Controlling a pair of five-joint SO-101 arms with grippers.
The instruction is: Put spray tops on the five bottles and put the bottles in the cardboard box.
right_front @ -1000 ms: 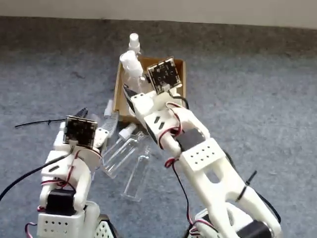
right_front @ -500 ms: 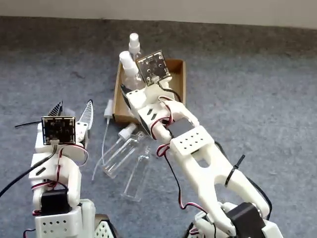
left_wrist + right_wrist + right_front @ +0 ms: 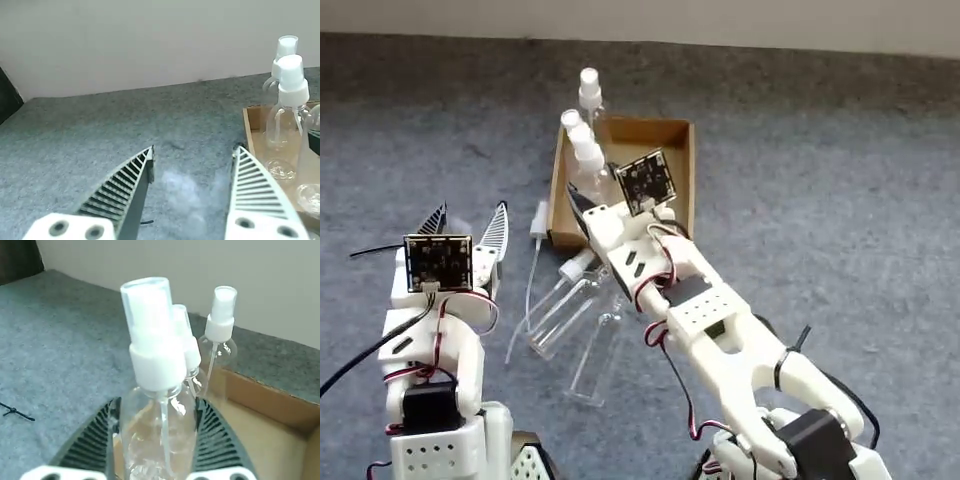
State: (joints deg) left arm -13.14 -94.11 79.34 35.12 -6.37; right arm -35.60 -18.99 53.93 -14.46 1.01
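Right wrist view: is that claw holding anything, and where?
Right claw grips a clear spray bottle by its body, below the white spray top. Left claw holds nothing.

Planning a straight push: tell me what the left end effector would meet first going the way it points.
Its way looks free: the left end effector aims over bare carpet toward the far wall. The cardboard box and bottles stand off to one side; depth is uncertain.

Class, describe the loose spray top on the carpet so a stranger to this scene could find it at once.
Find the cardboard box in the middle of the grey carpet. Just left of its near-left corner lies a white spray top, its thin tube trailing toward the arms. Unlike the tops on the upright bottles, it sits on no bottle.
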